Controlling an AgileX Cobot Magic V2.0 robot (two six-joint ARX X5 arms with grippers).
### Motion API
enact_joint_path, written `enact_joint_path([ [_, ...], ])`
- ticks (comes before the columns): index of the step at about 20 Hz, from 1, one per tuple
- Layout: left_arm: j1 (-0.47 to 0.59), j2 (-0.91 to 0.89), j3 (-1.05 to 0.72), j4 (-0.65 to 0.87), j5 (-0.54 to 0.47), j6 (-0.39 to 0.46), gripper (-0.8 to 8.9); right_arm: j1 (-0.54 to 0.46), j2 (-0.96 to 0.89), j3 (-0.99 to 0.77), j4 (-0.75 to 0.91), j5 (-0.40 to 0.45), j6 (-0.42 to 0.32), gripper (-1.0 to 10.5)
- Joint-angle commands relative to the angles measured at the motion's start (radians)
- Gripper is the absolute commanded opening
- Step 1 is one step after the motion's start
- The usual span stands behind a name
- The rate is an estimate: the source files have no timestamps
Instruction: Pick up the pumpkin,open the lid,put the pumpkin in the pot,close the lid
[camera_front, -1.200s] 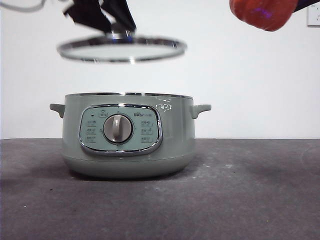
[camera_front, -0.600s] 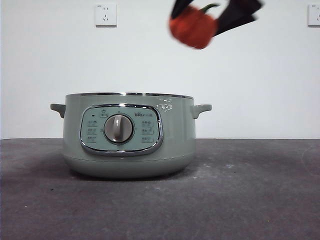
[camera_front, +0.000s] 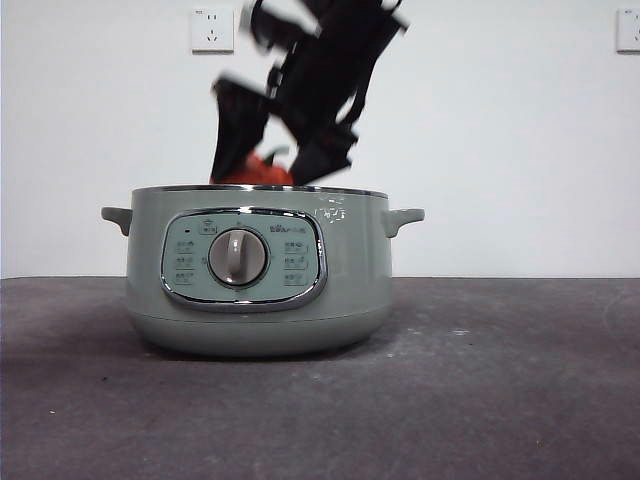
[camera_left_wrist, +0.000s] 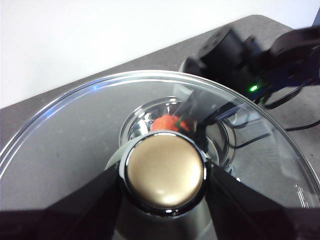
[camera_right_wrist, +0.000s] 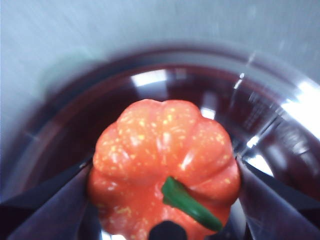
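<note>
Pumpkin (camera_right_wrist: 163, 172), judged light, stiff and smooth, is clamped at its flanks by the right gripper (camera_front: 270, 160) at the pot (camera_front: 255, 280) mouth; the lid (camera_left_wrist: 150, 150) is pinched at its knob by the left gripper (camera_left_wrist: 165, 200).

White wall (camera_front: 520, 140), two sockets (camera_front: 212, 30), dark tabletop (camera_front: 500, 380).

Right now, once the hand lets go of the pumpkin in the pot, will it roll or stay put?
The pumpkin is round and ribbed, so it may wobble or roll a little. The pot has curved, shiny inner walls, which should contain it. It looks like a light toy, so likely no damage.
</note>
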Motion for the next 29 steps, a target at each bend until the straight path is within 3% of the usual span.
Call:
enact_joint_path([
  [1,0.002,-0.013,0.019,0.040,0.005,0.000,-0.08,0.011,0.051,0.002,0.008,0.023,-0.048,-0.1],
  [9,0.002,-0.013,0.019,0.037,0.007,0.000,-0.08,0.018,0.094,0.002,-0.092,0.071,-0.070,0.0],
  [10,0.002,-0.013,0.019,0.037,0.010,0.000,-0.08,0.020,0.094,0.002,-0.100,0.070,-0.069,0.8],
  [12,0.002,-0.013,0.019,0.035,0.014,0.000,-0.08,0.024,0.094,0.002,-0.101,0.072,-0.039,5.2],
  [13,0.002,-0.013,0.019,0.035,0.014,0.000,-0.08,0.024,0.094,0.002,-0.101,0.071,-0.032,6.3],
  [18,0.002,-0.011,0.019,0.031,0.014,0.000,-0.08,0.023,0.053,0.010,-0.097,0.076,-0.032,6.3],
  [21,0.002,0.000,0.019,0.044,0.016,0.000,-0.08,0.022,-0.056,0.010,-0.111,0.132,-0.021,6.3],
  [23,0.002,0.038,0.019,0.059,0.019,0.000,-0.08,0.013,-0.175,0.010,-0.163,0.197,0.042,6.3],
  [25,-0.001,0.105,0.019,0.087,0.042,0.005,-0.08,0.002,-0.318,0.010,-0.256,0.204,0.122,6.3],
  [27,-0.002,0.172,0.019,0.131,0.117,0.004,-0.08,0.003,-0.434,0.010,-0.331,0.201,0.140,6.3],
  [29,-0.008,0.235,0.019,0.167,0.125,0.008,-0.08,0.004,-0.520,0.010,-0.392,0.197,0.143,6.3],
])
